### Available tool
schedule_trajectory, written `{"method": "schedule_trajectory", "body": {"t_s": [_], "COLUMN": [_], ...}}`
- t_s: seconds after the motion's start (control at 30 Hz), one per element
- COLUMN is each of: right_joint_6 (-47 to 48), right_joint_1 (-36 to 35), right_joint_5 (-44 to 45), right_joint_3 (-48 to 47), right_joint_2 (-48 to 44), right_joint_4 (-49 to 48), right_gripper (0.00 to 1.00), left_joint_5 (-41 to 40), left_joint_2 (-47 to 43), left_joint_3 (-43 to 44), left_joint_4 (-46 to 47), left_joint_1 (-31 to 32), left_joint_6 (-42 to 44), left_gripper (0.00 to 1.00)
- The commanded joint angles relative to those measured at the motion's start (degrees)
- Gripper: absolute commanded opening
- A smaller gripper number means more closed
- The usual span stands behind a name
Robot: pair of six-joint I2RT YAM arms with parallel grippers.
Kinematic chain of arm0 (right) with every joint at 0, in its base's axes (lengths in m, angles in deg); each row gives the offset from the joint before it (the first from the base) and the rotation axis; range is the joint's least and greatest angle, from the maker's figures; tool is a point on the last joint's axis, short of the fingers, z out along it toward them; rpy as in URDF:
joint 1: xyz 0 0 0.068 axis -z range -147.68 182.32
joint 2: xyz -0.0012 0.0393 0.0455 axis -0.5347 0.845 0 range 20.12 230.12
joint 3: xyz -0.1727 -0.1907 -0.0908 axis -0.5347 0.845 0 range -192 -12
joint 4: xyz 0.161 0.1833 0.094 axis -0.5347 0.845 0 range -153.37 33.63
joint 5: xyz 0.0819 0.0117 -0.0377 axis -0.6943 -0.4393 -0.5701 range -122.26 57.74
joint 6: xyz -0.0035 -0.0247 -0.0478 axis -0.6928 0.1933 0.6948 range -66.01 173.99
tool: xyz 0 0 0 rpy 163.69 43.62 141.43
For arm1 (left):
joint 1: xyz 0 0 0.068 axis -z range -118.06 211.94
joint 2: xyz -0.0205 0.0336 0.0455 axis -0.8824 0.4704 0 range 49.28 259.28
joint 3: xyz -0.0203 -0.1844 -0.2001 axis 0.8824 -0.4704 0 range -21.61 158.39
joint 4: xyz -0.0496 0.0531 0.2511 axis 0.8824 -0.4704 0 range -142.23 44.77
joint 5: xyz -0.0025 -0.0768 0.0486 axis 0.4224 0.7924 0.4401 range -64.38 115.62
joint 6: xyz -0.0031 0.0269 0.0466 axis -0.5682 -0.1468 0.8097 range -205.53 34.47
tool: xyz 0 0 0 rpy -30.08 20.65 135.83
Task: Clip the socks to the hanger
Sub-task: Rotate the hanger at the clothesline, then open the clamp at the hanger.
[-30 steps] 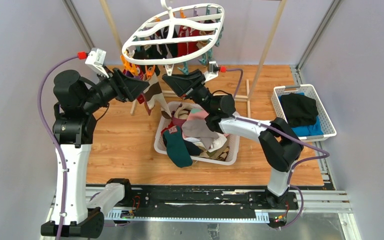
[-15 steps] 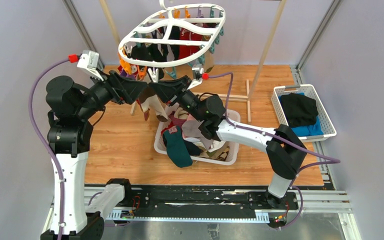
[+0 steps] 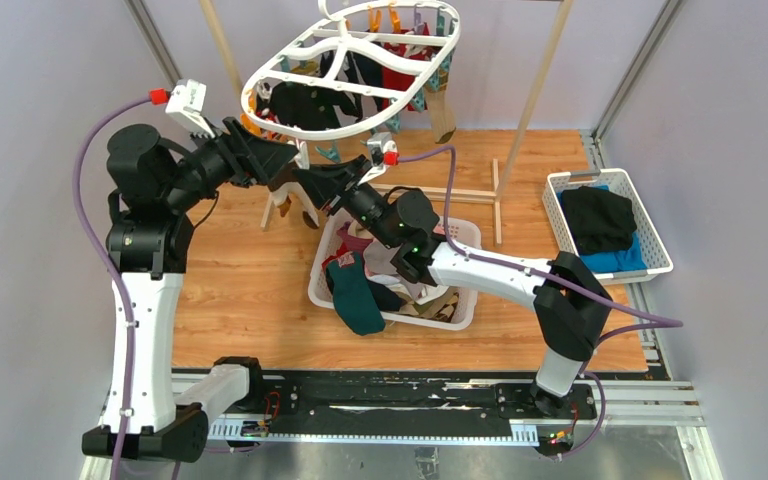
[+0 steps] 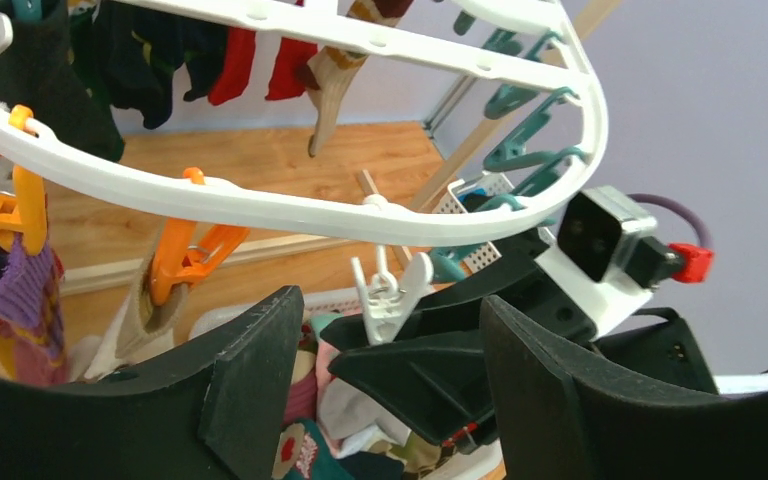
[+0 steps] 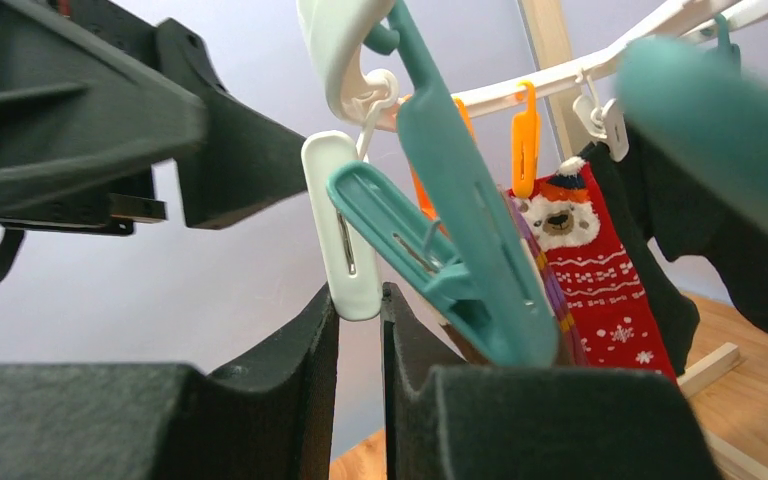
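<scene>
The white oval hanger (image 3: 350, 70) hangs tilted at the top, with black and red socks (image 3: 305, 102) clipped under it. Its rim (image 4: 260, 205) crosses the left wrist view, where an orange clothespin (image 4: 188, 255) holds a beige sock (image 4: 145, 305). My right gripper (image 3: 305, 182) (image 5: 360, 300) is shut on the lower end of a white clothespin (image 5: 343, 230) (image 4: 390, 290) dangling from the rim, beside a teal clothespin (image 5: 450, 230). My left gripper (image 3: 278, 165) (image 4: 385, 330) is open and empty, with its jaws on either side of the right gripper's fingers. Loose socks, one teal (image 3: 358, 295), fill the basket below.
The white slotted basket (image 3: 465, 300) with the loose socks stands mid-table under the right arm. A second white basket (image 3: 560, 190) with black and blue clothes stands at the right. A wooden pole frame (image 3: 535, 90) stands behind. A red bear sock (image 5: 600, 260) hangs close by.
My right gripper has moved left and closer to the left gripper, keeping the white clothespin. The hanger has swung and tilted, its right side up. The left arm has shifted slightly.
</scene>
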Motion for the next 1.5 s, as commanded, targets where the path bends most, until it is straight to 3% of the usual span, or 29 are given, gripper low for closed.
{"method": "schedule_trajectory", "body": {"t_s": [0.0, 0.1, 0.8, 1.2, 1.3, 1.4, 1.47], "right_joint_6": [3.11, 3.37, 6.36, 8.61, 9.07, 9.32, 9.27], "right_joint_1": [-1.51, -1.55, -2.12, -2.87, -2.94, -3.15, -3.09], "right_joint_5": [0.41, 0.38, -0.39, 0.36, 0.39, 0.37, 0.38], "right_joint_3": [-2.52, -2.63, -6.38, -8.31, -8.78, -9.29, -9.24], "right_joint_2": [-0.74, -0.61, -0.08, -0.13, 0.05, 0.17, -0.09], "right_joint_4": [1.56, 1.82, 7.88, 12.07, 12.75, 13.74, 14.31], "right_gripper": [0.00, 0.00, 0.00, 0.00, 0.00, 0.01, 0.10], "left_joint_5": [1.44, 1.22, 1.44, -1.78, -2.78, -4.03, -4.85], "left_joint_2": [0.39, 0.24, 6.00, 7.01, 6.70, 6.64, 6.54], "left_joint_3": [-0.76, -1.72, 2.19, 2.60, 2.41, 2.38, 2.48], "left_joint_4": [2.04, 2.90, 3.13, 2.44, 1.73, 0.74, 0.19], "left_joint_1": [-0.03, -0.03, 1.71, 2.85, 2.95, 3.04, 3.05], "left_joint_6": [-1.64, -1.74, -0.76, 1.30, 2.07, 2.41, 2.34], "left_gripper": [0.68, 0.62, 0.57, 0.45, 0.41, 0.29, 0.20]}}
